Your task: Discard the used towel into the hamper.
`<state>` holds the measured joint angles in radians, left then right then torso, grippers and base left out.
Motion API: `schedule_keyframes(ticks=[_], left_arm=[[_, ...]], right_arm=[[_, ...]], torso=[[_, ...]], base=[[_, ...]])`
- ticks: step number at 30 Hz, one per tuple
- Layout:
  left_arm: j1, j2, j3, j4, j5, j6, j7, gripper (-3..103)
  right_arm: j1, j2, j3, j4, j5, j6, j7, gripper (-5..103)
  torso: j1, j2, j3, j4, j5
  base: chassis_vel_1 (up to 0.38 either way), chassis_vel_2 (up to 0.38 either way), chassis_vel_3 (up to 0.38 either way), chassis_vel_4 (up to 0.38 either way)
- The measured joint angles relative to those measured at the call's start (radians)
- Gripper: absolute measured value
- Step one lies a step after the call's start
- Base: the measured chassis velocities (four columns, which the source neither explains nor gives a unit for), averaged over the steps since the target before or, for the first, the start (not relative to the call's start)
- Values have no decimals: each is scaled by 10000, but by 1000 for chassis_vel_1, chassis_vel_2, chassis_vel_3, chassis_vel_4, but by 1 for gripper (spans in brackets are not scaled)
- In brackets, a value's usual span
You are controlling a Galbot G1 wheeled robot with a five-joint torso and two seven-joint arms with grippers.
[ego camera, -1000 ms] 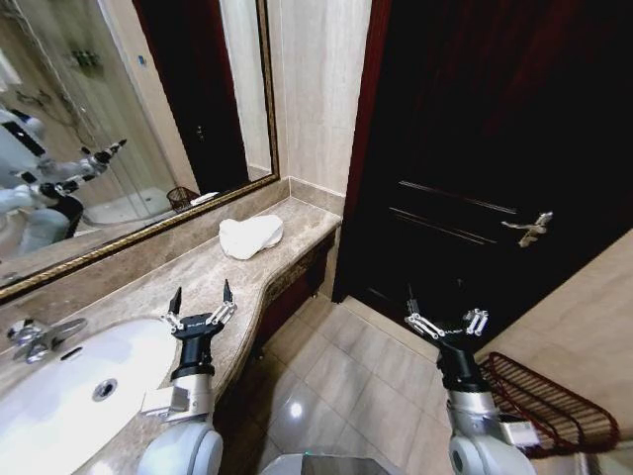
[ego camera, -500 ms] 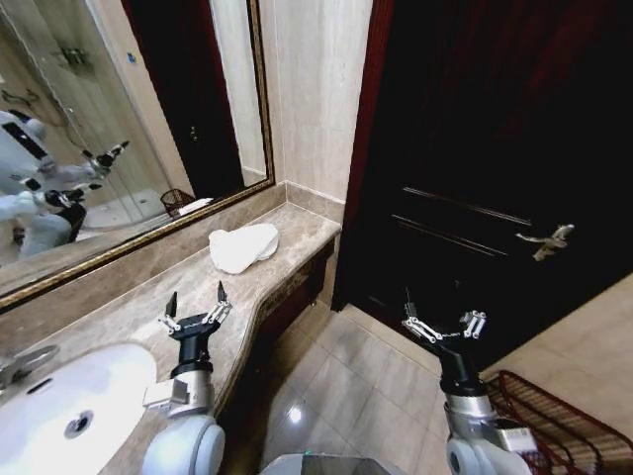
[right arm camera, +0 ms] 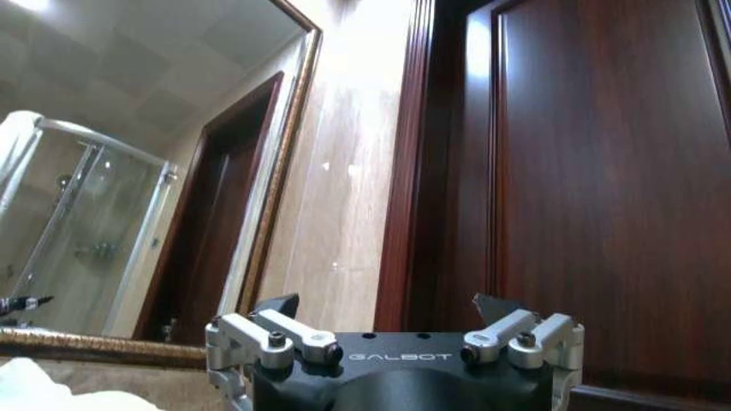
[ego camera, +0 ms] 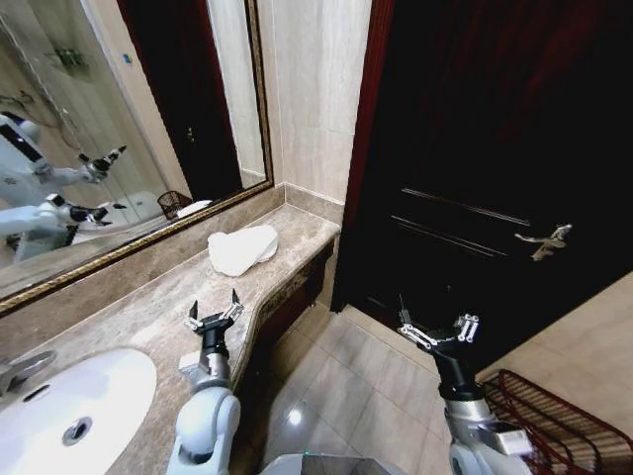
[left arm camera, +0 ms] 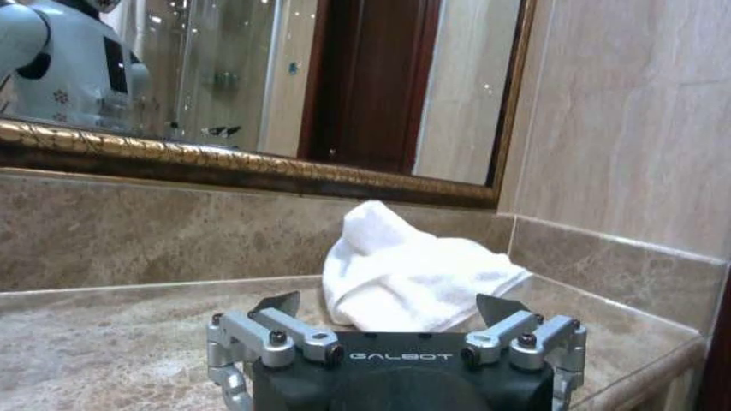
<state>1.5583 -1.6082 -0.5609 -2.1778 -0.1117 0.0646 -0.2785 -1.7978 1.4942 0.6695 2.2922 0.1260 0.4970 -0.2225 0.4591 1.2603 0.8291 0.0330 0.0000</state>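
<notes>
Landmark for all positions: the towel (ego camera: 243, 248), white, crumpled into a loose mound on the marble bench (ego camera: 148, 307), near the bench's far end where it meets the wall corner, just below the gilt-framed mirror (ego camera: 119, 129).

Far left of the towel, at the near end of the bench: white sink (ego camera: 69, 406), with the tap (ego camera: 15, 368) at its back edge. Neither is touched.

Left gripper (ego camera: 215, 315): above the bench, between sink and towel, pointing toward the towel but well short of it. Fingers spread apart, nothing held. From the left wrist camera the towel (left arm camera: 412, 278) lies straight ahead of the open jaws, centred between them, resting on the bench top (left arm camera: 103, 342) against the backsplash.

Right of the towel, past the bench edge: dark wooden door (ego camera: 475, 158) with lever handle (ego camera: 542, 241).

Right gripper (ego camera: 431, 332): over the floor tiles, well apart from the towel, fingers apart, empty. Appears to be idle.

Farthest right from the towel, low on the floor: hamper (ego camera: 549, 416), reddish-brown lattice, partly cut by the frame edge. Nothing visible inside, though its interior is mostly hidden.

Judgement: step in hand is the approach to pick up the towel; grasp not yet made. Next move calls for the left gripper to advance along the bench, get its fingers around a raised fold, and close. The soft mound may slip or only partly lift.
</notes>
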Motion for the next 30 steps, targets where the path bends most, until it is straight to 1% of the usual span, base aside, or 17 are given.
schedule_keyframes(ticks=[2,4,7,8,10,13,14,16,18,20,21,22,23,26,27,29,30], left_arm=[[-319,96,-357,130,-217,135,21,100],[-389,195,-452,134,-309,204,22,100],[-752,1054,-877,150,-1113,608,67,100],[-752,1054,-877,150,-1113,608,67,100],[-1095,1807,-1041,244,-2404,1101,79,100],[-1278,2183,-1143,342,-2867,1319,114,100],[-1414,2589,-1244,359,-3346,1651,227,100],[-1446,3123,-1324,276,-3917,2060,383,100],[-1433,3304,-1360,249,-4051,2171,468,100],[-1319,4182,-1616,217,-4781,2597,912,100],[-1315,4474,-1700,251,-5050,2717,985,100],[-1315,4474,-1700,251,-5050,2717,985,100],[-1335,4775,-1773,322,-5307,2820,1014,100],[-1694,5981,-1832,757,-6126,3121,1018,100],[-1694,5981,-1832,757,-6126,3121,1018,100],[-2144,6661,-1565,1079,-6762,3404,935,100],[-2144,6661,-1565,1079,-6762,3404,935,100]], right_arm=[[-50,60,13,-141,-69,112,-10,100],[-59,83,12,-182,-88,143,-16,100],[-57,205,-24,-430,-222,274,-47,100],[-57,205,-24,-430,-222,274,-47,100],[-35,236,-70,-513,-308,310,-61,100],[-23,244,-68,-519,-319,310,-62,100],[-12,247,-41,-545,-315,310,-62,100],[2,255,16,-630,-303,320,-56,100],[5,262,26,-660,-299,333,-55,100],[27,351,41,-799,-293,393,-56,100],[37,394,33,-837,-293,418,-62,100],[37,394,33,-837,-293,418,-62,100],[49,437,22,-877,-293,436,-71,100],[129,594,-48,-1078,-319,505,-123,100],[129,594,-48,-1078,-319,505,-123,100],[209,677,-90,-1212,-387,518,-137,100],[209,677,-90,-1212,-387,518,-137,100]], torso=[[2,0,1,0,-1],[2,0,1,0,-1],[2,0,0,1,1],[2,0,0,1,1],[2,0,1,-1,-2],[2,0,0,-1,-2],[2,0,0,-1,-6],[2,0,1,-1,-3],[3,0,1,-2,-3],[2,0,1,1,-4],[2,0,1,2,-2],[2,0,1,2,-2],[2,0,0,1,-2],[2,0,1,1,-4],[2,0,1,1,-4],[3,0,1,-1,-5],[3,0,1,-1,-5]], base=[[0,0,0,0],[0,0,0,0],[0,0,0,0],[0,0,0,0],[0,0,0,0],[0,0,0,0],[0,0,0,0],[0,0,0,0],[0,0,0,0],[0,0,0,0],[0,0,0,0],[0,0,0,0],[0,0,0,0],[0,0,0,0],[0,0,0,0],[0,0,0,0],[0,0,0,0]])
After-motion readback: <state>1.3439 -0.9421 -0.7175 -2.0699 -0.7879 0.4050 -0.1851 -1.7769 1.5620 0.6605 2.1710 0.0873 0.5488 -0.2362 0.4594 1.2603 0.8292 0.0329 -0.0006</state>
